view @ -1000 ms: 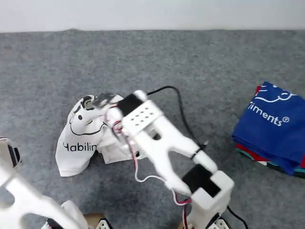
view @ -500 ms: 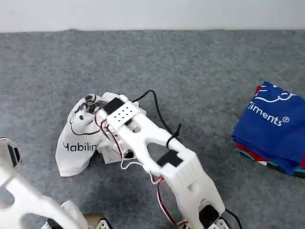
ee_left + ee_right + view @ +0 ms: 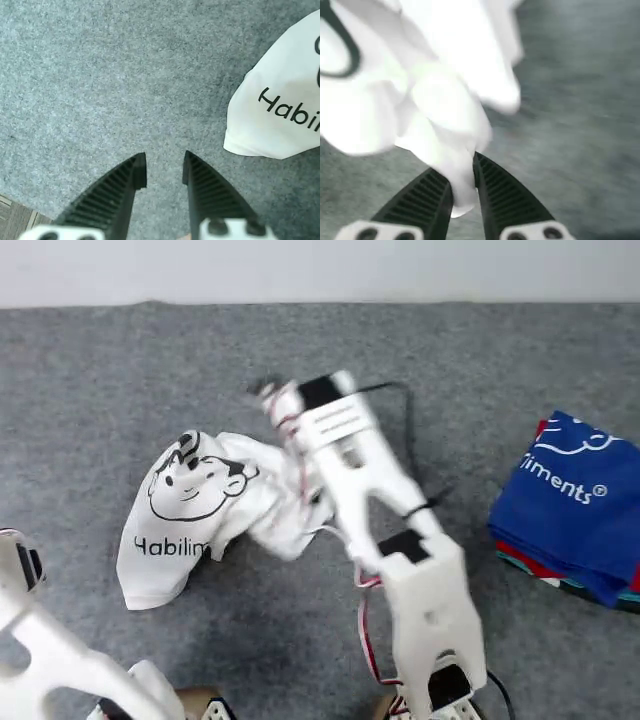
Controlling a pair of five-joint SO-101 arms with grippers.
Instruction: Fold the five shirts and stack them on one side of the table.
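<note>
High view, nearest first: I see the left arm (image 3: pixel 45 655) in the lower left corner of the frame. The right arm (image 3: pixel 425 600) rises from the bottom edge, right of centre, and slants up and left over the grey table (image 3: pixel 120 370).

Left wrist view: left gripper (image 3: pixel 164 170) hangs over bare table, jaws a little apart with nothing between them. A corner of the white shirt (image 3: pixel 280 115) lies near, at the right edge of that frame, not touching the fingers.

Mid frame, high view: shirt (image 3: pixel 190 510) lies crumpled left of centre, cartoon face and lettering up. Its right side is drawn into a bunch under the right arm.

Right wrist view: right gripper (image 3: pixel 463 172) pinches a fold of shirt (image 3: pixel 445 100); the cloth fills the gap between the jaws.

Farther up, high view: right gripper (image 3: pixel 270 390) is above centre and blurred.

Right edge, mid height: stack (image 3: pixel 575 500) of folded shirts, blue on top, well apart from the white one.
</note>
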